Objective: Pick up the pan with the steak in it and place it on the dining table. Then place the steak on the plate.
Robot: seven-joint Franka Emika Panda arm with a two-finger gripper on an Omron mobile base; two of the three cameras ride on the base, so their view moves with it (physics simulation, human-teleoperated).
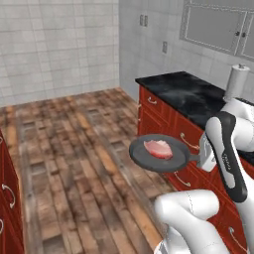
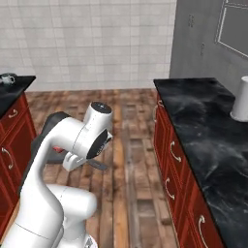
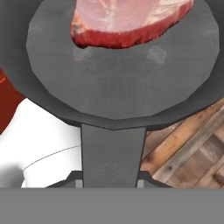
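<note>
Hand (image 3: 109, 186) pinches the pan (image 1: 158, 154) handle; pan hangs mid-frame over the floor, steak (image 1: 158, 148) inside. Risk: tilt or swing in transit slides the steak out.

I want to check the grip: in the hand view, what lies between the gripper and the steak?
In the hand view, the pan's handle and bare pan floor lie between the gripper and the steak.

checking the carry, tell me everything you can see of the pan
The pan is round, shallow, matte dark grey, with a short flat handle. It is level in the air above the wood floor, beside the red cabinets, touching no surface. The gripper is shut on the handle. The steak lies inside.
</note>
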